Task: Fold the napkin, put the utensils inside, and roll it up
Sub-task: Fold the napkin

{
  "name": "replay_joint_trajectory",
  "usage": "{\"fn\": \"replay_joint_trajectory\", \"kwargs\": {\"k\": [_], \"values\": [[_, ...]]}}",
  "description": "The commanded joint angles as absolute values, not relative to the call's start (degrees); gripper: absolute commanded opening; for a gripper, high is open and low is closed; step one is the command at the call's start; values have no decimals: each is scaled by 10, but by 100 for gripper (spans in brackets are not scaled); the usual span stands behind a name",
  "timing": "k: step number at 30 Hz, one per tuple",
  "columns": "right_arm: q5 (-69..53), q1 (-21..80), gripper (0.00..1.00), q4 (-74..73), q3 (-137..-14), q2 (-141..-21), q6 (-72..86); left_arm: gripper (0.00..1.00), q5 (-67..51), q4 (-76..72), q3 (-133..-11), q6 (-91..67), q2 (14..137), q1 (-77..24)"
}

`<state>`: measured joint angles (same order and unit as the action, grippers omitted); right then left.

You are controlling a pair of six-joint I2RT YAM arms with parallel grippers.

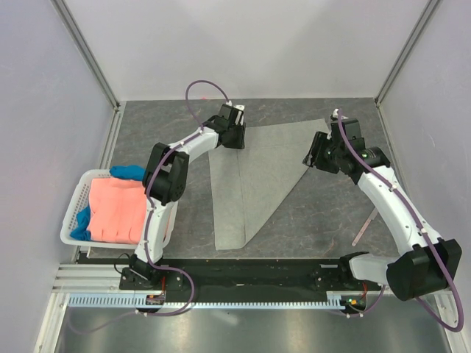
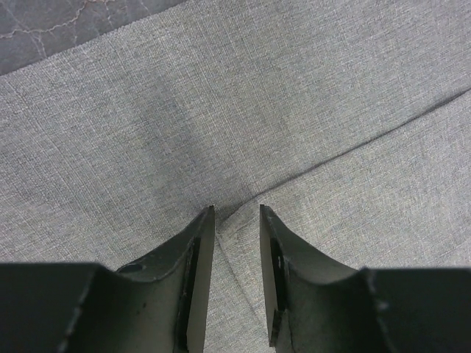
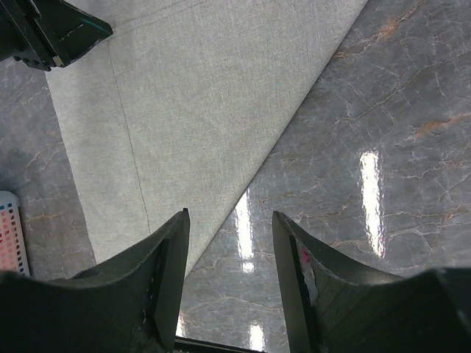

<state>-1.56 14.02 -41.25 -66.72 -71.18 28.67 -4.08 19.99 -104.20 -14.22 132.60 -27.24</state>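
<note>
The light grey napkin (image 1: 250,176) lies flat on the dark marbled table, folded into a rough triangle with its point toward the near edge. My left gripper (image 1: 237,140) is open over the napkin's far left corner. In the left wrist view its fingertips (image 2: 235,213) straddle a fold edge of the cloth (image 2: 257,110) with nothing gripped. My right gripper (image 1: 313,158) is open and empty above the napkin's right corner. In the right wrist view it (image 3: 229,217) hangs over the diagonal edge of the napkin (image 3: 206,95). A pinkish-brown utensil (image 1: 365,226) lies on the table at the right.
A white basket (image 1: 73,213) at the left holds a coral-orange cloth (image 1: 118,209) and a blue cloth (image 1: 129,173). Its corner shows in the right wrist view (image 3: 7,235). The left gripper's body (image 3: 51,33) shows there too. White walls enclose the table.
</note>
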Motion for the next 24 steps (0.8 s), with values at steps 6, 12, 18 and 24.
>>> {"fn": "replay_joint_trajectory", "kwargs": {"k": [6,12,18,24], "values": [[-4,139,57,-416,-663,-694,285,36,-4,214,-1063,-115,1333,-287],[-4,137,57,-415,-662,-696,284,37,14,216,-1049,-119,1330,-296],[-4,139,57,-415,-663,-697,284,39,37,215,-1043,-133,1326,-296],[-4,138,57,-414,-663,-701,283,33,47,216,-1043,-139,1331,-298]]}}
